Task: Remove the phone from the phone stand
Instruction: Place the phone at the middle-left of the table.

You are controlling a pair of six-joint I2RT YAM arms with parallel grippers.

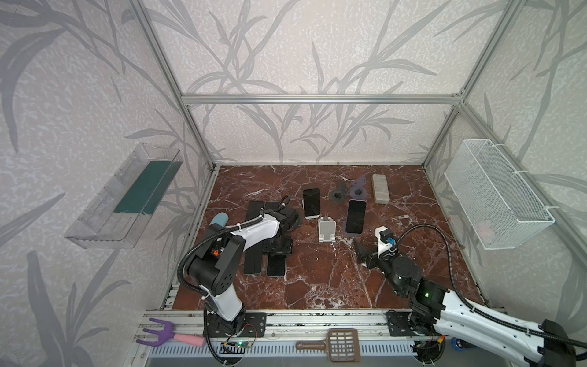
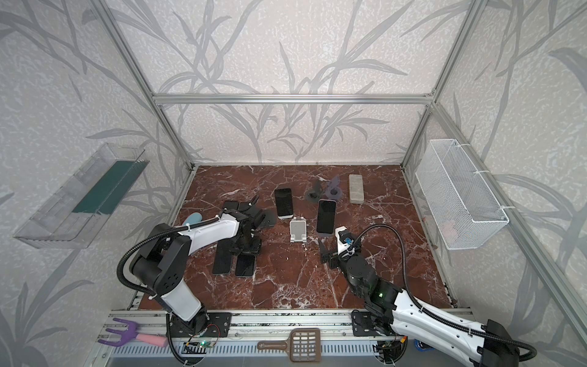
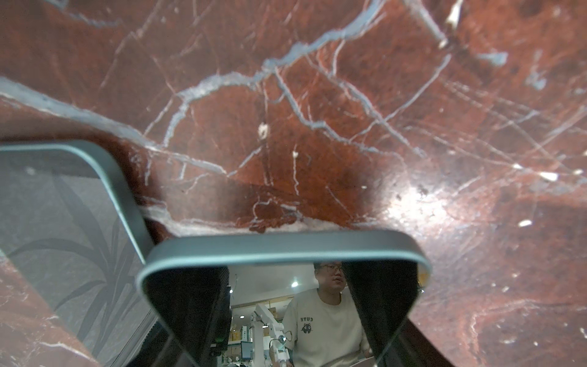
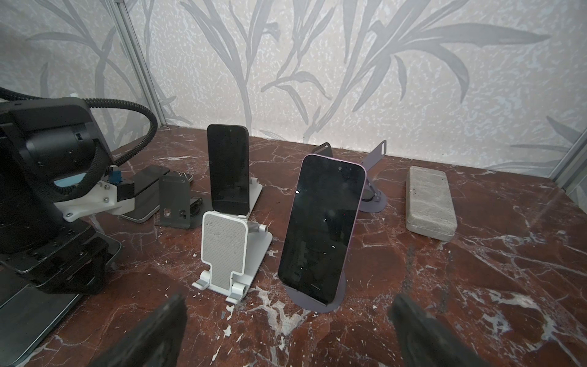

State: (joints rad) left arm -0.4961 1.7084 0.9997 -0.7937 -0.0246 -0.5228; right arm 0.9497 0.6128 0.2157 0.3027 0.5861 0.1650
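My right gripper (image 4: 287,314), jaws spread wide, faces the phone (image 4: 320,228) leaning on its purple stand (image 4: 336,298), bare marble (image 4: 349,336) between them, an empty white stand (image 4: 222,251) close beside it.

grey block (image 1: 380,188), maybe stone, near back wall; white mesh basket (image 1: 495,190) on side wall; brown scoop (image 1: 336,345) on front rail

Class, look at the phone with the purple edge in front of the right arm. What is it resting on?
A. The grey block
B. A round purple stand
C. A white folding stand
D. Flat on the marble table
B: the phone leans back with its bottom edge on the round purple stand, apart from the white stand and the grey block.
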